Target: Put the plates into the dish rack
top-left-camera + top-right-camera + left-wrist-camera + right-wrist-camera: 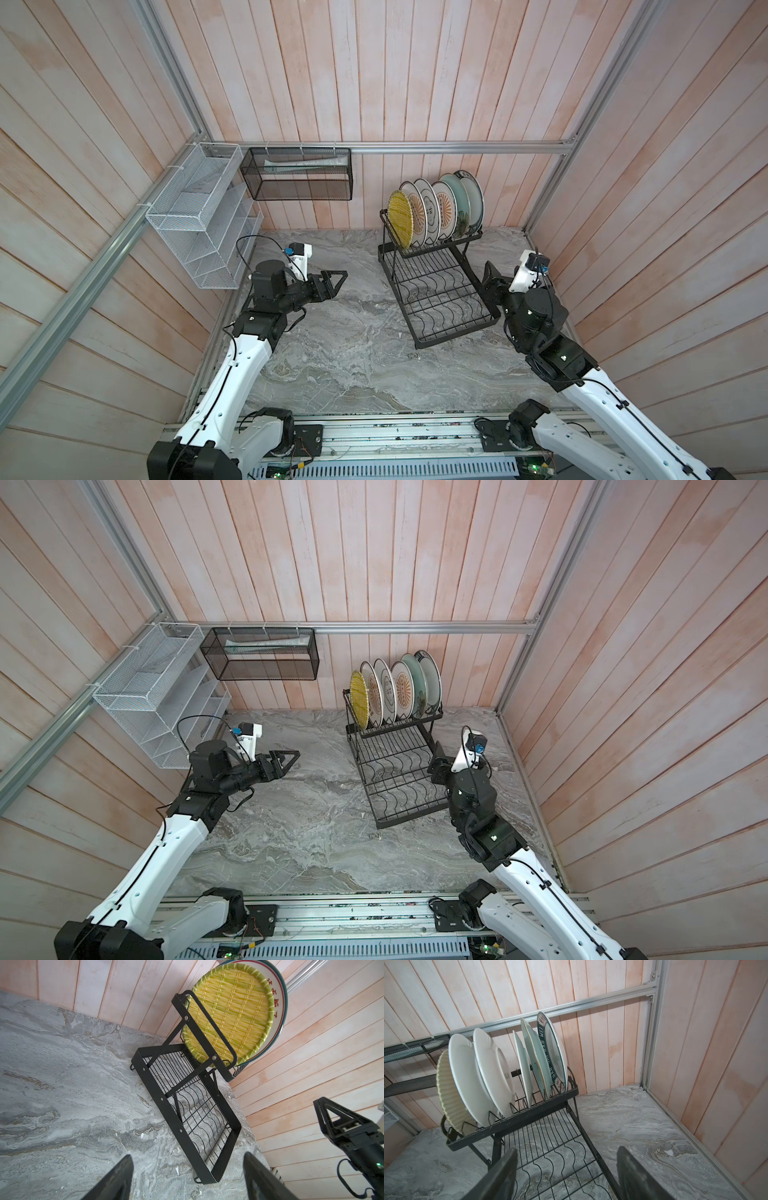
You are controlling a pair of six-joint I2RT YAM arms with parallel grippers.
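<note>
Both my tools are wide open with nothing in them: left tool (pixel 187 1155), right tool (pixel 567 1148). All six plates (pixel 436 212) stand on edge in the top tier (pixel 517 1116) of the rack (pixel 457 332), ahead of and above the right tool and well across from the left. The bottom tier (pixel 170 1114), under the right tool, holds nothing. The plates look stiff, glazed, slick and chip-prone, so I'd pinch the top rim. The yellow plate (pixel 230 1018) is likely the lightest. None are on the bench (pixel 353 353).

Six plates (pixel 436 210) stand on edge in the upper basket of the black wire dish rack (pixel 434 299) (the yellow ribbed plate (pixel 400 218) at the row's left end). The left gripper (pixel 338 282) hangs over the marble worktop (pixel 353 357), well apart from the rack. The right gripper (pixel 489 276) is just beside its lower tray.
</note>
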